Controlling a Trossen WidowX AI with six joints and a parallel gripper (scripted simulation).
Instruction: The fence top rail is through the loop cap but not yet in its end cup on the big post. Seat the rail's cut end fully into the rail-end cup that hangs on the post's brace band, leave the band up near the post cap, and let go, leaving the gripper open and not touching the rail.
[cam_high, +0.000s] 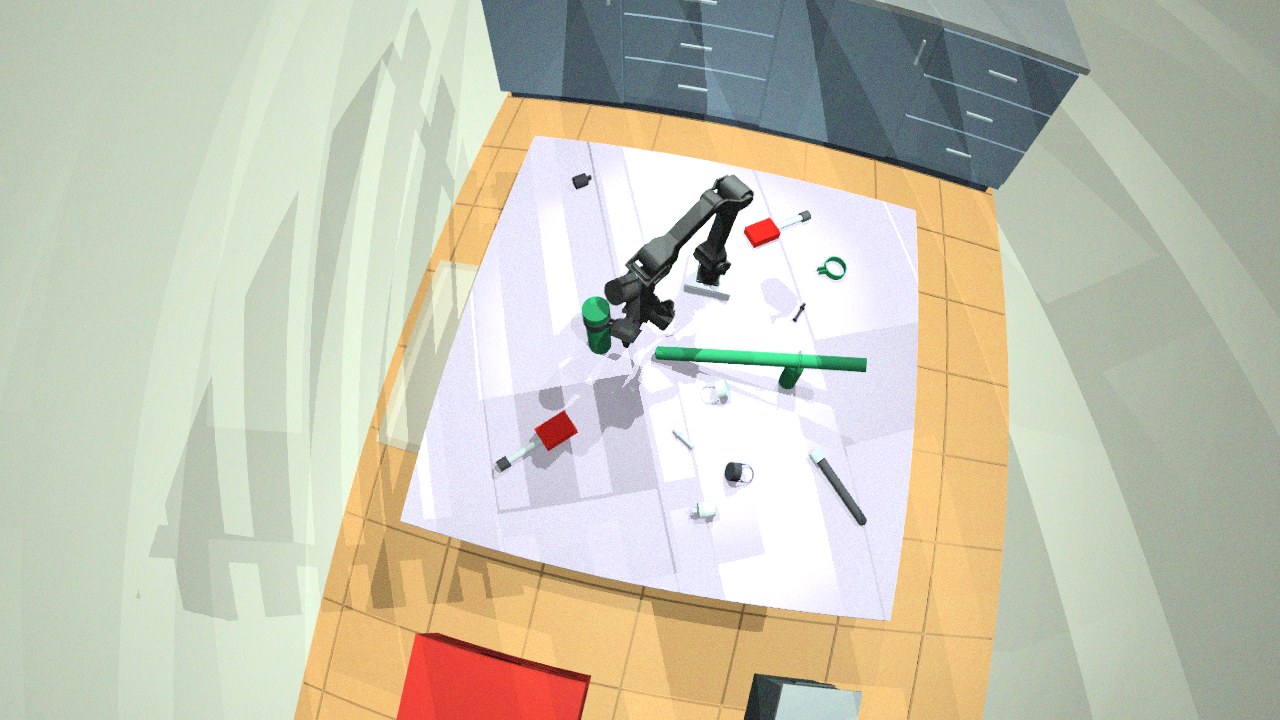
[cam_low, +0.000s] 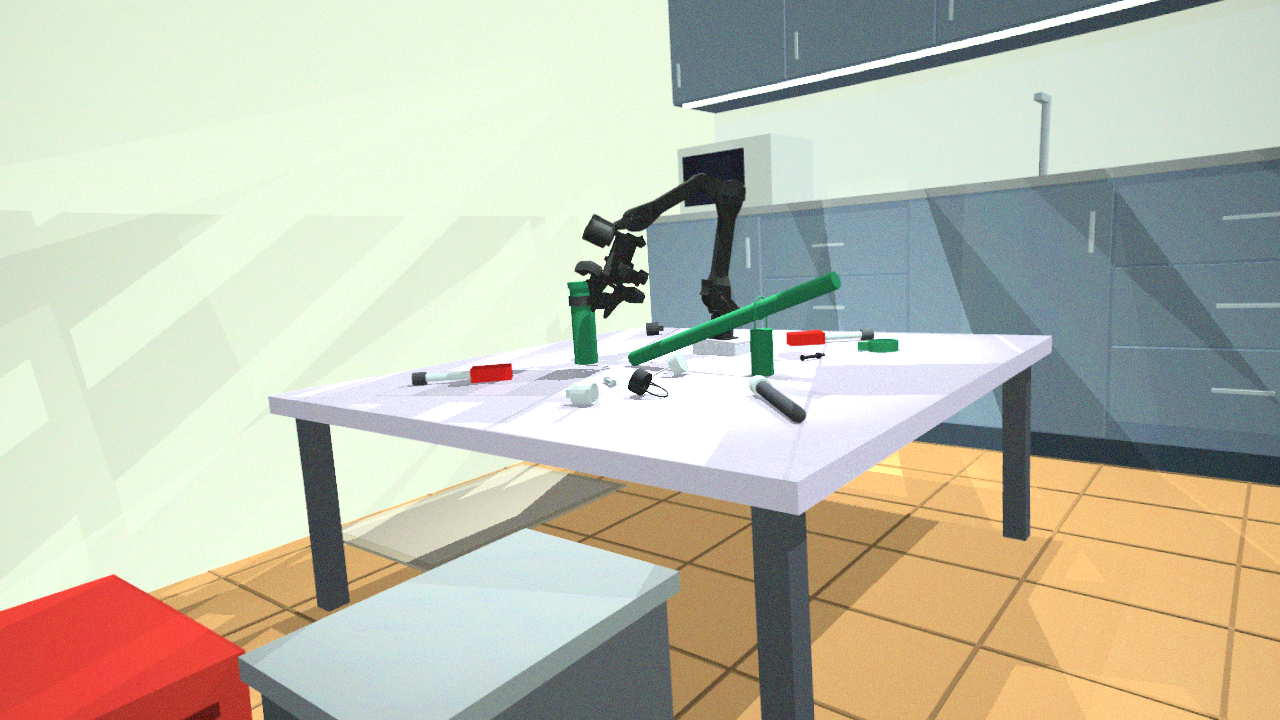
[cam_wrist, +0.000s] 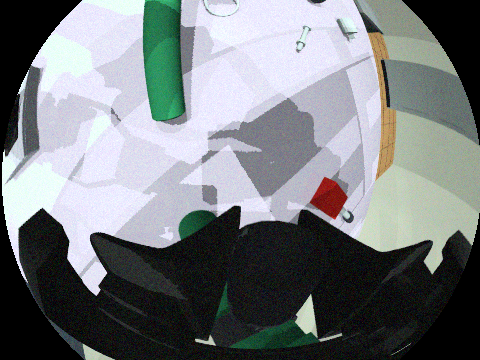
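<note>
The green big post (cam_high: 598, 342) (cam_low: 584, 338) stands upright at the left, its dark brace band (cam_low: 580, 301) up near the cap. My gripper (cam_high: 617, 329) (cam_low: 601, 300) (cam_wrist: 270, 215) is beside the band, shut on the black rail-end cup (cam_wrist: 275, 272). The fingers hide part of the cup, and its mouth's exact direction is unclear. The green rail (cam_high: 733, 357) (cam_low: 707, 329) (cam_wrist: 163, 65) slants through the loop above the short green post (cam_high: 788, 377) (cam_low: 761, 352). Its cut end is low, close to the table, outside the cup and apart from the gripper. Its other end is raised at the right.
One red-bodied latch (cam_high: 555, 430) (cam_low: 491, 372) (cam_wrist: 329, 198) lies in front of the big post; another (cam_high: 761, 231) (cam_low: 805, 337) lies behind. A black loop cap (cam_high: 734, 471) (cam_low: 640, 383) and a dark rod (cam_high: 841, 492) (cam_low: 780, 401) lie toward the front. Pale small fittings lie nearby.
</note>
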